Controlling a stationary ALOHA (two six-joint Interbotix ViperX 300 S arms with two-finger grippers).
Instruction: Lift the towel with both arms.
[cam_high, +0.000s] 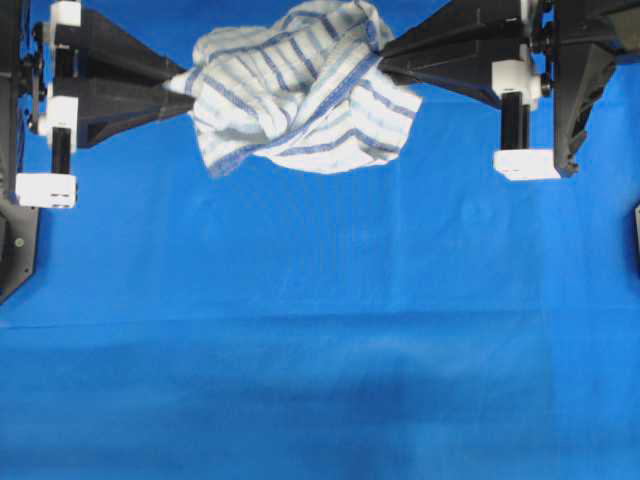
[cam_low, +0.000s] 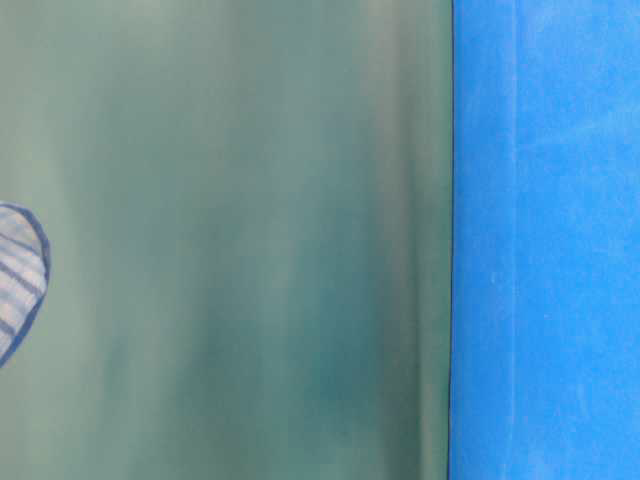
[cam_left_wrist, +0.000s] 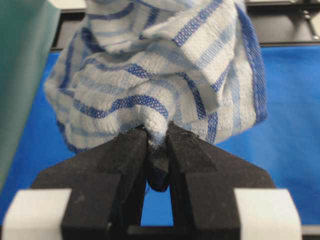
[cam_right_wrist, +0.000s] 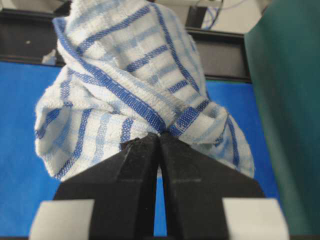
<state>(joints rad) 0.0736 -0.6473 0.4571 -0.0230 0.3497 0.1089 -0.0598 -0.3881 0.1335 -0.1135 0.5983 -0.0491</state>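
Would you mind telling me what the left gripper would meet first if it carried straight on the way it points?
The towel itself: the left gripper is already shut on its edge. Beyond the bunched cloth, the right gripper faces it, though depth is unclear.

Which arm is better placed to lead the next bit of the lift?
Neither, clearly. The left gripper is shut on the towel at one end, the right gripper on the other, at about the same height in the overhead view. The towel hangs bunched between them, so they should probably rise together.
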